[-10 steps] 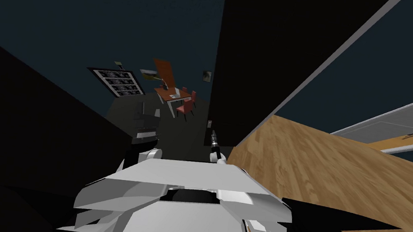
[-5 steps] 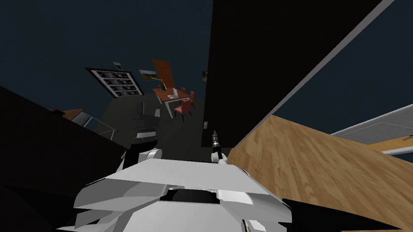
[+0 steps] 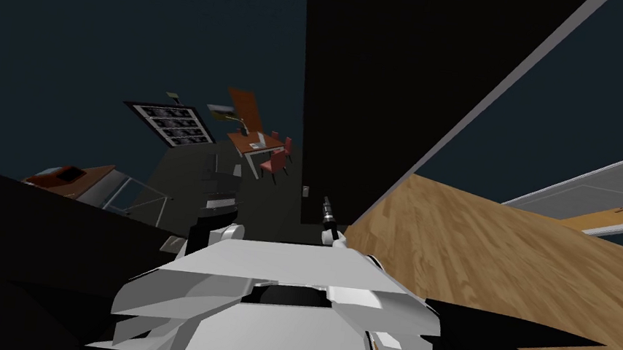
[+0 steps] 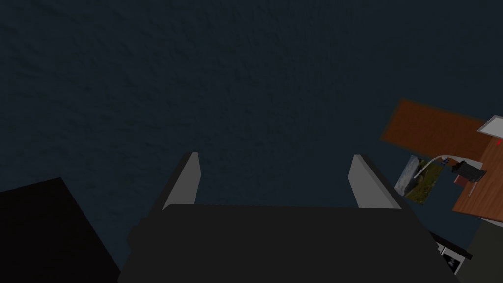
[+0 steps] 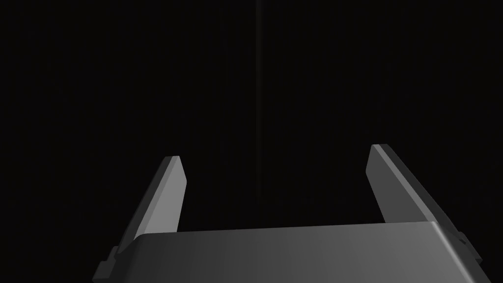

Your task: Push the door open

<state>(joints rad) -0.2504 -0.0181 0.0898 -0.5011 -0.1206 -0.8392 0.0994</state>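
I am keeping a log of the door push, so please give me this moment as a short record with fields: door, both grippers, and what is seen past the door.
door: dark panel, ajar, opening on its left
right gripper: jaws open, empty, pointing at the door
contact with door: cannot tell
left gripper: jaws open, empty, facing a dark blue wall
past the opening: table with red chairs
floor: wood, right of the door

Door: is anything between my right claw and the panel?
Nothing visible. The right claw, open and empty, points at the dark door with no object between them.
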